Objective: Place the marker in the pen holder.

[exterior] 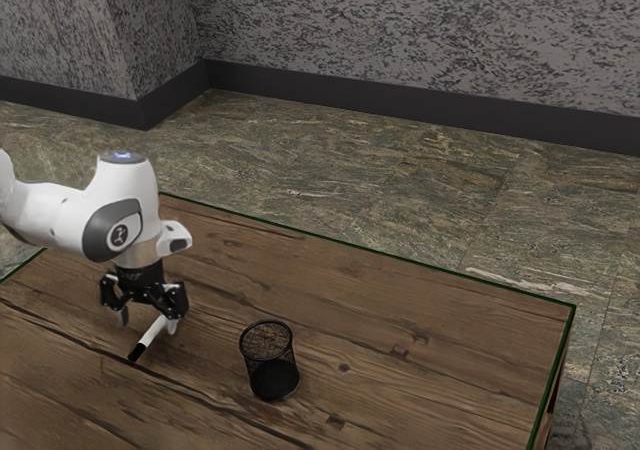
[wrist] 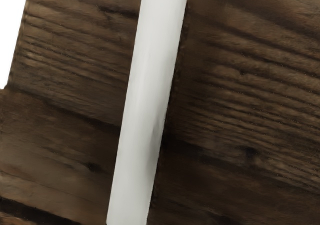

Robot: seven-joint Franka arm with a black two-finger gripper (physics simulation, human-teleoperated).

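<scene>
My gripper (exterior: 148, 322) is low over the table at the exterior view's left, its two fingers standing wide apart. The marker (exterior: 152, 333), white with a black end, lies tilted across the wood under the hand, its white end near one fingertip; whether they touch I cannot tell. In the wrist view the marker's white body (wrist: 147, 105) is large, right under the hand. The pen holder (exterior: 268, 358), a black wire-mesh cup, stands upright on the table, a short way from the gripper toward the exterior view's right.
The wooden table (exterior: 430, 355) extends past the pen holder to its dark green-edged border. Beyond it are the stone floor (exterior: 380, 180) and a grey wall. A plain white patch (wrist: 11, 30) shows at a corner of the wrist view.
</scene>
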